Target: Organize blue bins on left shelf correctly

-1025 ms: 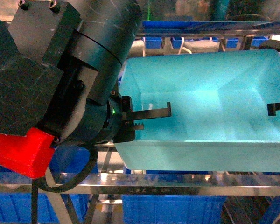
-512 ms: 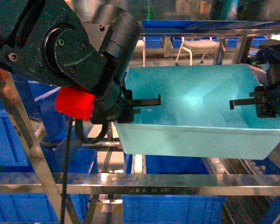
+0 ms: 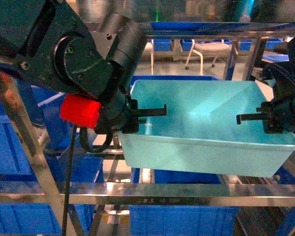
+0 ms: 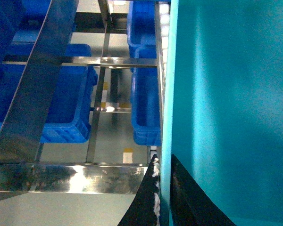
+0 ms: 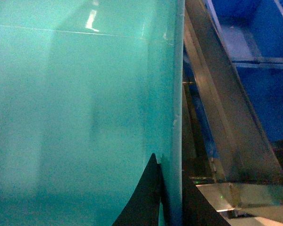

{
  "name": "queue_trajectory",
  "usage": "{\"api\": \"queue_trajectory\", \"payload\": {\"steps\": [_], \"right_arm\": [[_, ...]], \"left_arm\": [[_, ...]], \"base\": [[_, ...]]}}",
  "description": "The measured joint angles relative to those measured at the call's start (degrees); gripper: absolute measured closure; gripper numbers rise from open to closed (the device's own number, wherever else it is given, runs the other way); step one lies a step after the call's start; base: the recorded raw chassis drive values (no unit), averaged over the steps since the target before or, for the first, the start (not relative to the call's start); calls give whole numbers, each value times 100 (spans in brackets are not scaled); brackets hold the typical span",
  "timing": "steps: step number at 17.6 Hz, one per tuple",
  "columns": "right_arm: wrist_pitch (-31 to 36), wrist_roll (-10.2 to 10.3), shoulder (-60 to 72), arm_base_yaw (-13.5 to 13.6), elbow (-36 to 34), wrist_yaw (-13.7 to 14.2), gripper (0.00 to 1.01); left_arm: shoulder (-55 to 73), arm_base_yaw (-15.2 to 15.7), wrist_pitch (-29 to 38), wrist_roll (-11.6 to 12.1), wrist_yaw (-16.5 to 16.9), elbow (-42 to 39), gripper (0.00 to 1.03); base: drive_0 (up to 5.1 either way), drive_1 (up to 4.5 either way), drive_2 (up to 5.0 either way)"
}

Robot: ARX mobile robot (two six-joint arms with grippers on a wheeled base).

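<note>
A light turquoise blue bin (image 3: 206, 128) hangs in the air between both arms, in front of the left shelf (image 3: 162, 189), a shiny steel rack. My left gripper (image 3: 137, 117) is shut on the bin's left wall. In the left wrist view the left gripper (image 4: 166, 193) has one dark finger on each side of the thin rim of the bin (image 4: 226, 94). My right gripper (image 3: 269, 118) is shut on the right wall. In the right wrist view the right gripper (image 5: 172, 197) pinches the bin's (image 5: 75, 117) rim in the same way. The bin holds nothing.
Dark royal-blue ribbed bins stand on the rack below (image 3: 182, 219) and at the left (image 3: 10, 147), with one more behind the turquoise bin (image 3: 177, 77). A slanted steel post (image 3: 24, 142) crosses the left side. A track of white rollers (image 4: 163, 28) runs beside the bin's wall.
Both arms have carried the turquoise bin away from the head camera, toward the rack, so it looks smaller. The left arm no longer fills the left of the view. Both grips hold.
</note>
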Motion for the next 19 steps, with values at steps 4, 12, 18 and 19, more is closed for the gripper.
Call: {"api": "queue_trajectory", "payload": {"steps": [4,12,18,19], "right_arm": [[0,-107,566,2,254,238,99],[-155,55,1241,-4,879,-4,99],[-1506,-225,2448,-195,2975,-162,99],[-1582,-251,2507,-234,3174,-229,99]], "left_arm": [[817,37,-101,11,133,719,101],[1316,168,-369,142,133,1290,101],[2820,308,-1910,-4,345,3799,101],[2896,308,-2026,-13,299,4026,101]], "base": [[0,0,0],[0,0,0],[0,0,0],[0,0,0]]}}
